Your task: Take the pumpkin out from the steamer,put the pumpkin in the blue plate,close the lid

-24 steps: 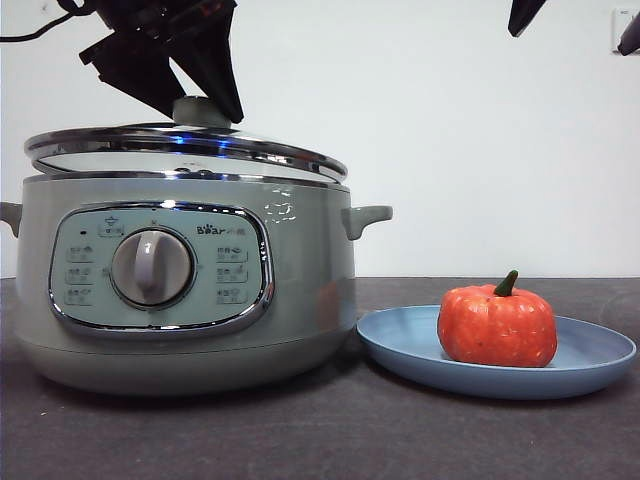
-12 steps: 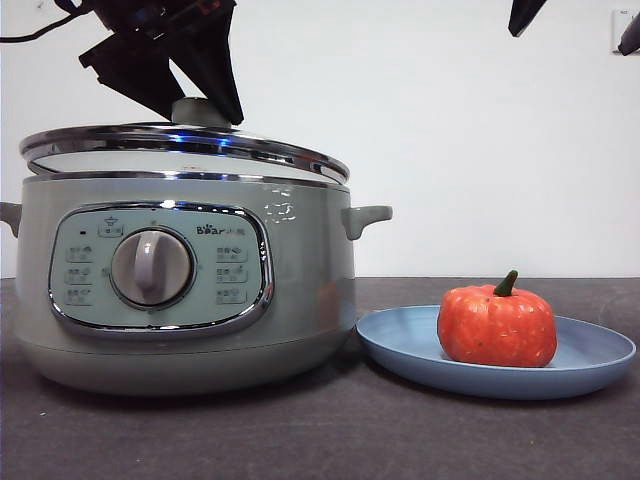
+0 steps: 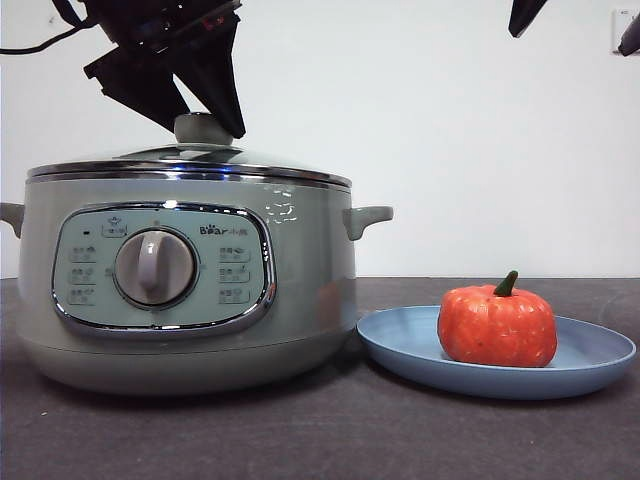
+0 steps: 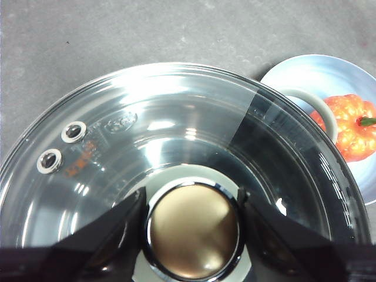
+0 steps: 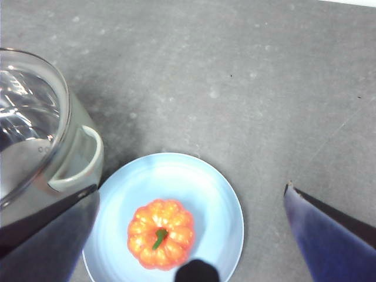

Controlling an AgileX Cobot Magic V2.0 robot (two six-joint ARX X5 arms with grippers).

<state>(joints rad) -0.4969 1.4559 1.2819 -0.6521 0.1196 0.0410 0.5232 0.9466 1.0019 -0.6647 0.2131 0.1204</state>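
Note:
The pale green steamer point(image 3: 300, 280) stands at the left with its glass lid point(image 3: 190, 168) seated level on the rim. My left gripper point(image 3: 205, 125) is above it, its jaws shut on the lid's knob point(image 4: 192, 232). The glass of the lid point(image 4: 176, 117) fills the left wrist view. The orange-red pumpkin point(image 3: 497, 325) sits upright in the blue plate point(image 3: 400, 345) to the right of the steamer. My right gripper point(image 5: 191, 189) hangs open and empty high above the plate point(image 5: 176, 176) and the pumpkin point(image 5: 161, 232); in the front view only two black tips show.
The steamer's side handle point(image 3: 365, 218) sticks out toward the plate, whose rim lies close to the steamer's base. Dark grey table point(image 3: 330, 430) stretches in front of both. A white wall stands behind.
The lid was tilted and held slightly above the steamer's rim; it has come down with my left gripper and now sits flat on the rim. The pumpkin and plate have not moved.

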